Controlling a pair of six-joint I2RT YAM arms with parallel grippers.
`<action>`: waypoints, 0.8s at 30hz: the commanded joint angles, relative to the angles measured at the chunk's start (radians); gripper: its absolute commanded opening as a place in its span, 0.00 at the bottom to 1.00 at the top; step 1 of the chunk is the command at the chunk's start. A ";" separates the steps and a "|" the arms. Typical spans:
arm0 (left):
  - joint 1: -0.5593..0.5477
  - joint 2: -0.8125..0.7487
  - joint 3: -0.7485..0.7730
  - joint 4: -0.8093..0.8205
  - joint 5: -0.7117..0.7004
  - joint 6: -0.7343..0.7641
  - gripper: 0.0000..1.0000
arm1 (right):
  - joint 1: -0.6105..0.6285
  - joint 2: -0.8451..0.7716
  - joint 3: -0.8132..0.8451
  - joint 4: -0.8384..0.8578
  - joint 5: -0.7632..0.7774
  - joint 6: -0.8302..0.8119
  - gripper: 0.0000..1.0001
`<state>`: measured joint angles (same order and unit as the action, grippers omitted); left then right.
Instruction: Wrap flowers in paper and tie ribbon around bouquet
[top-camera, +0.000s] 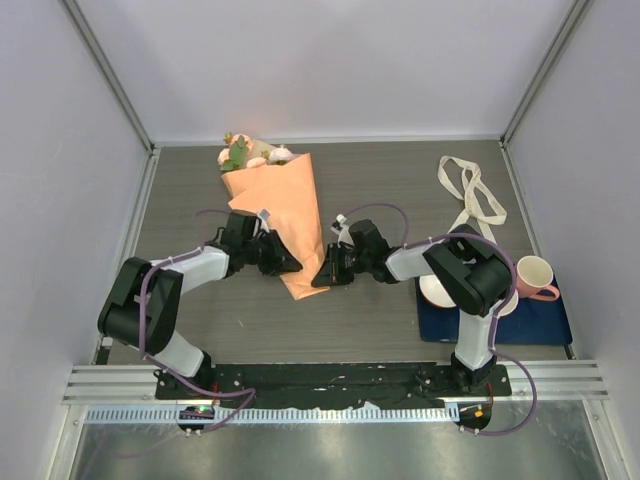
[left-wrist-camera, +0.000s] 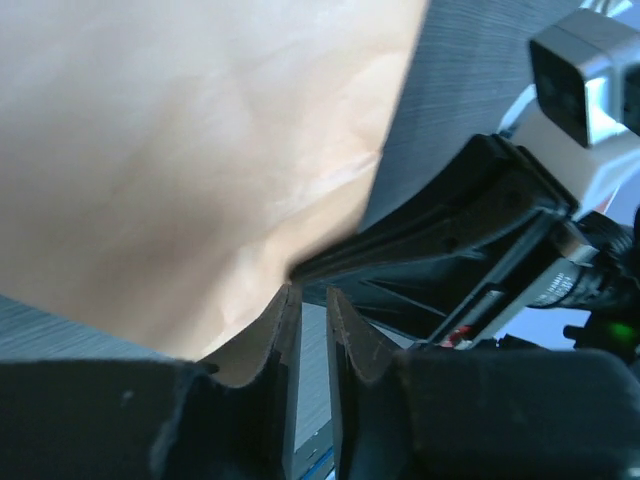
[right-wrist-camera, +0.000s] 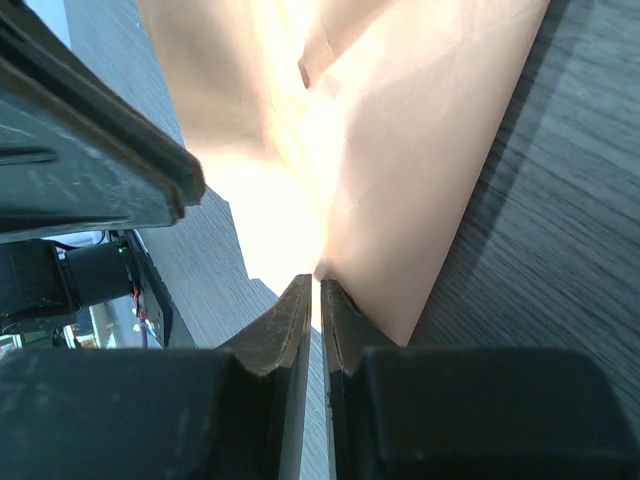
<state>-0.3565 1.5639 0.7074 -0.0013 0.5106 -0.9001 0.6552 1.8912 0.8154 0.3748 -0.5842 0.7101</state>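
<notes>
The bouquet (top-camera: 278, 205) lies flat on the grey tabletop (top-camera: 400, 180), left of the middle of the top view. It runs on a slant, with the flowers (top-camera: 250, 155) and their green leaves at the wide end toward the upper left. The orange paper (left-wrist-camera: 180, 150) tapers to a point toward the lower centre.

Both arms reach in to that narrow end from either side. The left claw (top-camera: 289, 264) is at the left edge of the cone near its tip. In the left wrist view its two fingers (left-wrist-camera: 282, 330) stand a little apart, with bare tabletop showing through the gap. The paper's edge lies just beside the left-hand finger, not between them.

The right claw (top-camera: 323, 274) faces it from the right side of the tip. In its own wrist view the fingers (right-wrist-camera: 290, 320) are almost together, with only a thin slit between them. The paper's corner comes right down to the fingertips, and I cannot tell whether they pinch it.

The ribbon (top-camera: 470, 192) lies loosely looped in the upper right, well apart from the bouquet. In the lower right a dark blue mat (top-camera: 545, 322) carries a pink mug (top-camera: 535, 276).
</notes>
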 joint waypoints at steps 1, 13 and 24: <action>-0.007 -0.018 0.052 -0.014 0.078 0.012 0.16 | 0.004 -0.010 0.002 -0.022 0.026 -0.031 0.15; -0.007 0.146 -0.034 -0.042 -0.075 -0.011 0.00 | -0.051 -0.040 0.042 -0.016 0.006 -0.014 0.15; -0.009 0.154 -0.016 -0.086 -0.093 0.010 0.00 | -0.161 0.058 0.105 -0.040 0.026 -0.063 0.15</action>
<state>-0.3576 1.6798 0.7048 0.0093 0.5156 -0.9348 0.5213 1.9247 0.8925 0.3374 -0.5884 0.6827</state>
